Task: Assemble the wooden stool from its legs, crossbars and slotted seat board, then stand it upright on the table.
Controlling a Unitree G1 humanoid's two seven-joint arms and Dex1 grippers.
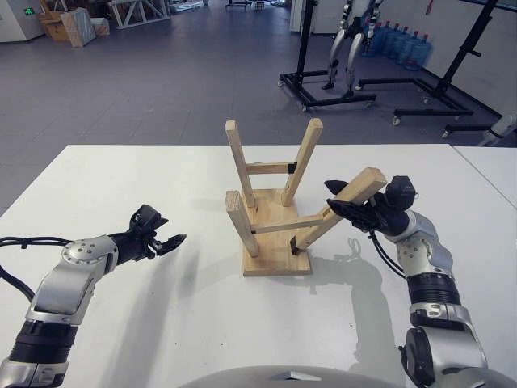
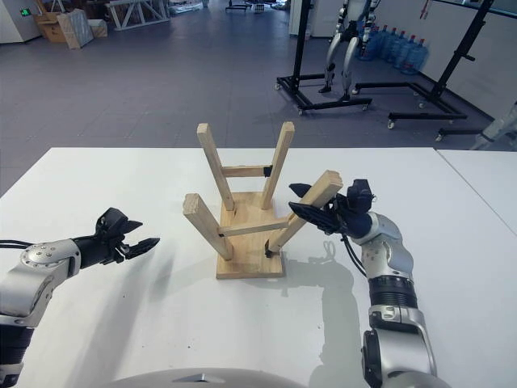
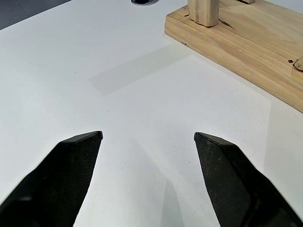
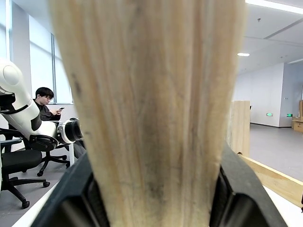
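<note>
Plainly the right jaws gripped the tilted leg [image 1: 357,191], its long axis slanting down toward the seat board [image 1: 273,262] on their left; the left jaws gaped open, well apart.

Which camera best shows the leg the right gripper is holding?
Left eye view: the tilted leg shows full length, through the right gripper down to the seat board. Right eye view matches. Right wrist view has its grain close up; left wrist view faces the board's edge.
</note>
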